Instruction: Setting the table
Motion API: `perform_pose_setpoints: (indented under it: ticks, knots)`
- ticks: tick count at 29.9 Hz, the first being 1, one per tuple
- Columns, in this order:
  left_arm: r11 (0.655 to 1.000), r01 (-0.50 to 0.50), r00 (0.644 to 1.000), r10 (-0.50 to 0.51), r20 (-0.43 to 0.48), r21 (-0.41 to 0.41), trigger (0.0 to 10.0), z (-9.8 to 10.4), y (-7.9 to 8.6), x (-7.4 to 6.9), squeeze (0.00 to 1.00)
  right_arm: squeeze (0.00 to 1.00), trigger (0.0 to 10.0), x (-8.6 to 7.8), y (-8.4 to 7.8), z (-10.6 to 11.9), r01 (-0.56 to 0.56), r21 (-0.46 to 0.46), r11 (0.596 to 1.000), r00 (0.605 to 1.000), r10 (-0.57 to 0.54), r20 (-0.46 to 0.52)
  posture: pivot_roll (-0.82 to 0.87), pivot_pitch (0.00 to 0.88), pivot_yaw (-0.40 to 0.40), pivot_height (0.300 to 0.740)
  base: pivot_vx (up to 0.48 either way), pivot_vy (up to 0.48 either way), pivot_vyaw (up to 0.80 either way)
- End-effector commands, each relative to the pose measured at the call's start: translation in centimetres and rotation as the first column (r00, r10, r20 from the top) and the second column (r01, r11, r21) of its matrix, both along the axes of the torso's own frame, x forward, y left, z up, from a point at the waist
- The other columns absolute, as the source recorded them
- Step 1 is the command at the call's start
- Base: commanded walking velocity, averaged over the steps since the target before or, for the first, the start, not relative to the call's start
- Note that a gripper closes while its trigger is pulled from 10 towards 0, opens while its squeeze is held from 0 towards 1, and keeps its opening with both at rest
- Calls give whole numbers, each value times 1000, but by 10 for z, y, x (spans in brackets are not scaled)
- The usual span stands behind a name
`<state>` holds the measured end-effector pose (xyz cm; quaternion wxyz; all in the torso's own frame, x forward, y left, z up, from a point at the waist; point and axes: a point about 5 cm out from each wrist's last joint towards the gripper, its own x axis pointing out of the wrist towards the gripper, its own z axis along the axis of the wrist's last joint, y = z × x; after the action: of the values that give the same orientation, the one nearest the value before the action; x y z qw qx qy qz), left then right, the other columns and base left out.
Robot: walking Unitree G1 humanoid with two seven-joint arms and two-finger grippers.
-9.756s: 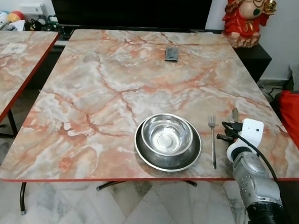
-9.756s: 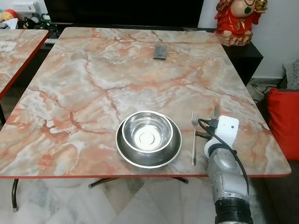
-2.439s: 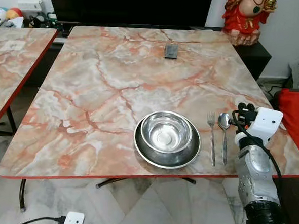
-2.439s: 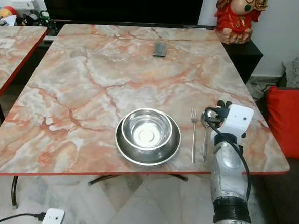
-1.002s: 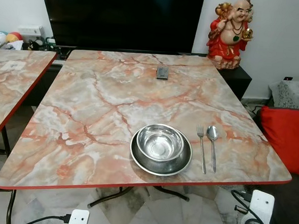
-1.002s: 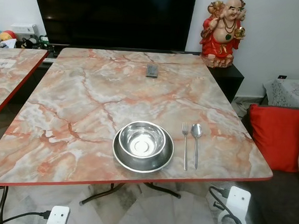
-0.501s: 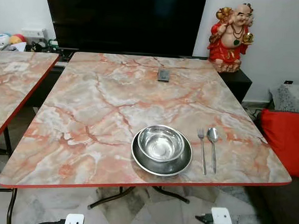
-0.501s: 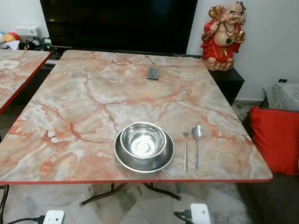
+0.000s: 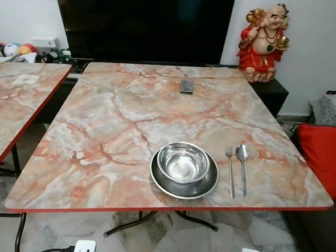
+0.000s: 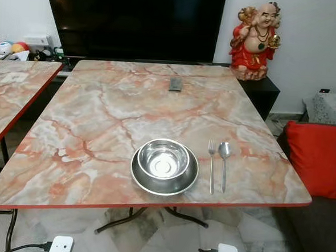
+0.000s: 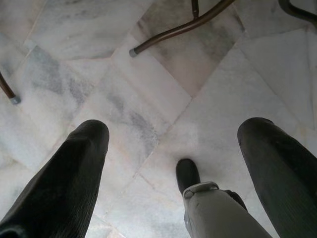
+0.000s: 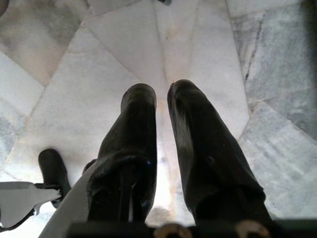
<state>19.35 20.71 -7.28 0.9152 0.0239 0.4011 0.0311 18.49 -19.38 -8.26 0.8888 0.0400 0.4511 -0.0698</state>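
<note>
A steel bowl sits inside a steel plate near the front edge of the marble table. Just right of the plate a fork and a spoon lie side by side, handles toward me. Both arms hang below the table's front edge, away from the tableware. In the left wrist view my left gripper is open over the white floor tiles, fingers wide apart with nothing between them. My right gripper points at the floor with its fingers shut and nothing in them.
A dark remote lies at the far middle of the table. A second marble table stands to the left. A red statue on a black cabinet and a red cushion are at the right. Metal table legs cross the floor.
The spoon now lies beside the fork, let go by my right gripper. That arm has dropped from the table's right side to below its front edge. The camera has pulled back.
</note>
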Motion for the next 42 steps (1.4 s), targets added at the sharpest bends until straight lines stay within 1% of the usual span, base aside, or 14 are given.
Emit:
perform_pose_setpoints:
  ticks: [1,3,8,13,17,21,24,30,31,33,42]
  knots:
    - [1000,2,1000,-2,-15,13,10000,0,5,0,0,0,10000,1,-1,1,20,3,1000,1000,-20,3,-29,0,2,740,0,0,0]
    - [1000,1,1000,-1,-15,14,10000,1,6,0,0,0,10000,1,-2,1,29,9,1000,1000,-29,3,-30,0,-7,740,0,0,0]
    - [1000,-2,1000,2,-15,14,10000,0,7,-1,0,0,10000,2,-2,1,-15,0,1000,1000,15,-7,-27,0,-12,740,0,0,0]
    - [1000,-6,1000,6,-16,10,10000,0,6,-1,0,0,10000,1,-6,1,-8,-13,1000,1000,8,-14,-24,1,-8,740,0,0,0]
    - [1000,-9,1000,9,-19,7,10000,0,6,-2,0,0,10000,1,-4,1,-39,-15,999,999,39,-17,-24,11,-3,740,0,0,0]
    - [1000,-11,1000,11,-21,6,10000,-1,6,-3,0,0,10000,0,-3,0,-48,-15,999,999,47,-17,-24,13,-3,740,0,0,0]
    - [1000,-13,1000,13,-26,5,10000,-2,6,-4,0,0,10000,-4,-3,-1,-61,-15,998,998,60,-24,-21,17,-3,740,0,0,621]
    - [1000,-13,999,13,-29,4,10000,-2,6,-5,0,0,10000,0,-3,0,-56,-18,998,998,56,-18,-20,28,-2,740,0,0,800]
    - [1000,-13,999,13,-29,3,10000,-2,6,-6,0,0,10000,-3,-2,-1,-53,-17,998,998,53,-23,-20,29,-3,740,0,0,506]
    - [1000,-12,999,12,-30,2,10000,-3,5,-6,0,0,10000,-7,-1,-4,-40,-12,999,999,40,-32,-19,31,-3,740,0,0,0]
    - [1000,-15,999,15,-36,2,10000,-3,5,-7,0,0,10000,-8,0,-4,-28,-4,1000,999,28,-28,-16,37,-4,740,0,0,0]
